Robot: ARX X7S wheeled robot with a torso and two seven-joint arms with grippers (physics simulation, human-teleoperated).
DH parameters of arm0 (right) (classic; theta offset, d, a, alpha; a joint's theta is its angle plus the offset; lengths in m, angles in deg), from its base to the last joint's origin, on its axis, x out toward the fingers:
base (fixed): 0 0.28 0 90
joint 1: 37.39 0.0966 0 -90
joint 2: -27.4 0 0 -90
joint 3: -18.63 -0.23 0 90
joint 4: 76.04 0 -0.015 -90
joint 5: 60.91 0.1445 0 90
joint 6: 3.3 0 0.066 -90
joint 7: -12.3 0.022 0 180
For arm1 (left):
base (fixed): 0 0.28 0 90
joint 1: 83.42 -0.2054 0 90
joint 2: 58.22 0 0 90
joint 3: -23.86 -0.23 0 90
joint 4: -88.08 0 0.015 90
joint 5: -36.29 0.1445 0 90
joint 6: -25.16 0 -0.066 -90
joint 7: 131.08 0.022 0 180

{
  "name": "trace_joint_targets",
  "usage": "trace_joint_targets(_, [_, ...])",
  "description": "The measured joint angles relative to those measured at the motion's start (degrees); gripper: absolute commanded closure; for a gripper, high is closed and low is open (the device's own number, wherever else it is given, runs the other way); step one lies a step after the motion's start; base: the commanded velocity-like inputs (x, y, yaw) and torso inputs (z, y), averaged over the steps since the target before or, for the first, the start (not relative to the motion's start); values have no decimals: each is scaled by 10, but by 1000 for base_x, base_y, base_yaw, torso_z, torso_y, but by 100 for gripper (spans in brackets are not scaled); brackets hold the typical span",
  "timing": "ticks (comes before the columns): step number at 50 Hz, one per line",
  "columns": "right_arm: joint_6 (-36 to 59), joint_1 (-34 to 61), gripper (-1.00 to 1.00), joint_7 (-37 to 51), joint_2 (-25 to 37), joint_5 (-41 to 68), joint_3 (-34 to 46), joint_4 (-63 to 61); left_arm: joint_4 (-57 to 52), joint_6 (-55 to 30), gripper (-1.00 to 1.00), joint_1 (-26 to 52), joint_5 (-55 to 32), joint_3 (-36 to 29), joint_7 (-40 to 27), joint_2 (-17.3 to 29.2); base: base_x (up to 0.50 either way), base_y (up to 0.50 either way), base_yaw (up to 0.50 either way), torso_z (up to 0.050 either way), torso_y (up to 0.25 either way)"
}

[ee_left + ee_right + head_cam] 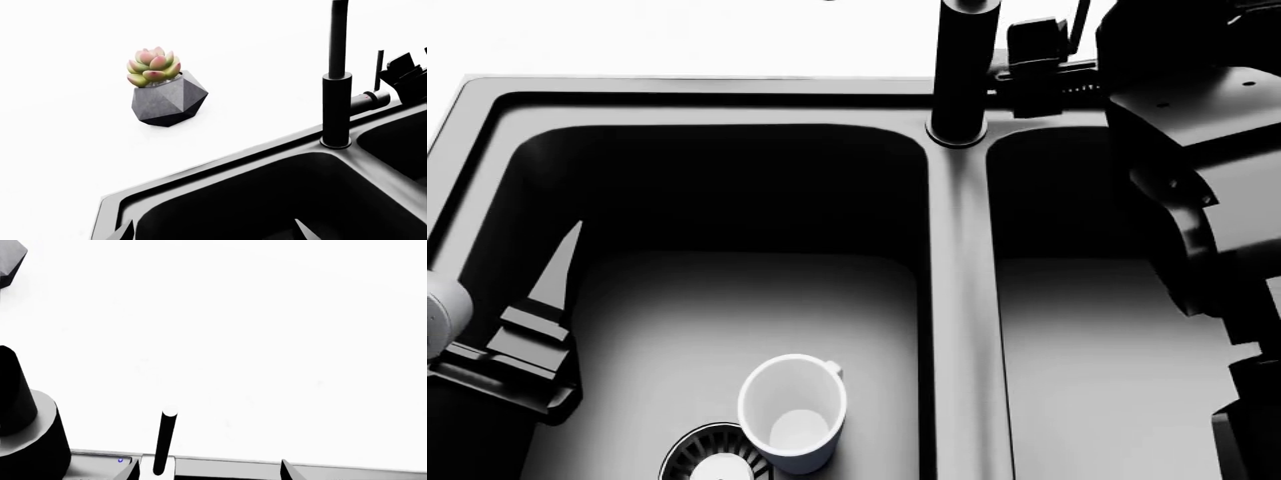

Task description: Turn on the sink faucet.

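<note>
The matte black sink faucet [961,70] stands upright at the back of the divider of the dark double-basin sink [958,300]. In the left wrist view its post [337,100] carries a short side lever [370,98]. My right gripper [1038,58] is right beside that lever, at the sink's back rim. In the right wrist view it [210,471] is open, and a thin black rod [165,440] stands between its fingertips, close to one finger. My left gripper [545,300] hangs open and empty in the left basin; it also shows in the left wrist view [213,234].
A white mug [794,408] stands upright in the left basin beside the round strainer drain [701,462]. A succulent in a faceted grey pot [167,97] sits on the white counter behind the sink. My right arm [1208,170] covers much of the right basin.
</note>
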Motion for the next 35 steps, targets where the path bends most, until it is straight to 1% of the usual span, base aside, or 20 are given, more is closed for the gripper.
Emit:
trace_joint_targets(15, [-31, 27, -100, -36, -36, -26, 25, 85, 0, 8, -100, -12, 9, 0, 6, 5, 0, 0, 0, 0, 0])
trace_joint_targets(24, [-42, 42, -100, -44, -45, -37, 26, 105, -2, 11, -100, -15, 12, -1, 8, 8, 0, 0, 0, 21, -168])
trace_joint_targets(35, [-52, 53, -100, -51, -51, -41, 27, 126, -6, 17, -100, -23, 15, 1, 9, 12, 0, 0, 0, 2, -7])
